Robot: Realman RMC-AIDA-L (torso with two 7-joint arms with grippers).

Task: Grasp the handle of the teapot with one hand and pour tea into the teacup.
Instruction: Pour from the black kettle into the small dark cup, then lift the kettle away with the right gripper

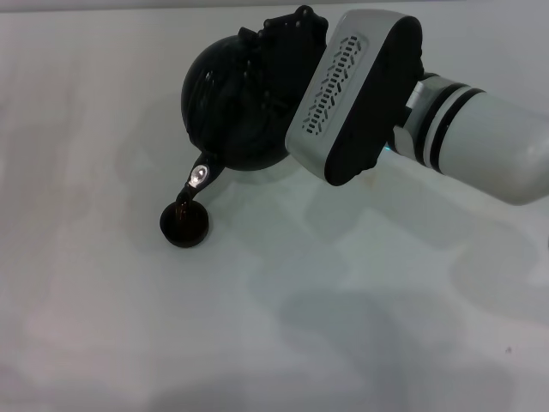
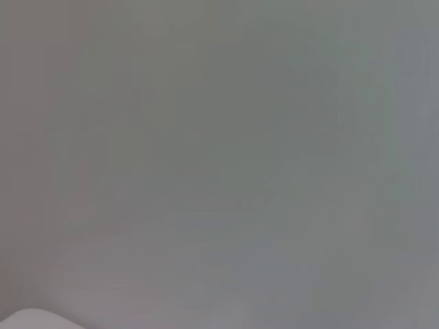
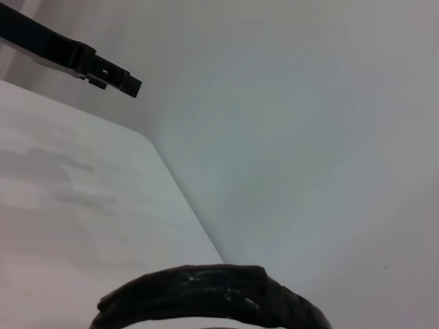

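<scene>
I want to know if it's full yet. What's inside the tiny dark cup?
Brown tea is in the tiny round dark teacup, running down from the glossy black teapot's spout. How deep it is cannot be seen.

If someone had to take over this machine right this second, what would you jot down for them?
Right gripper: above the teapot, at its handle, carrying the pot tilted; its black fingers show against the pot, left of the wrist housing.
Left arm: not seen in the head view; its wrist camera shows only blank surface.
Teapot: tipped, spout pointing down over the teacup, which stands on the white table.
Done: pot gripped, lifted and tilted; a thin dark stream runs from spout to cup, and brown tea already shows in the cup.
Left: finish pouring, level the pot, set it down, let go.
</scene>
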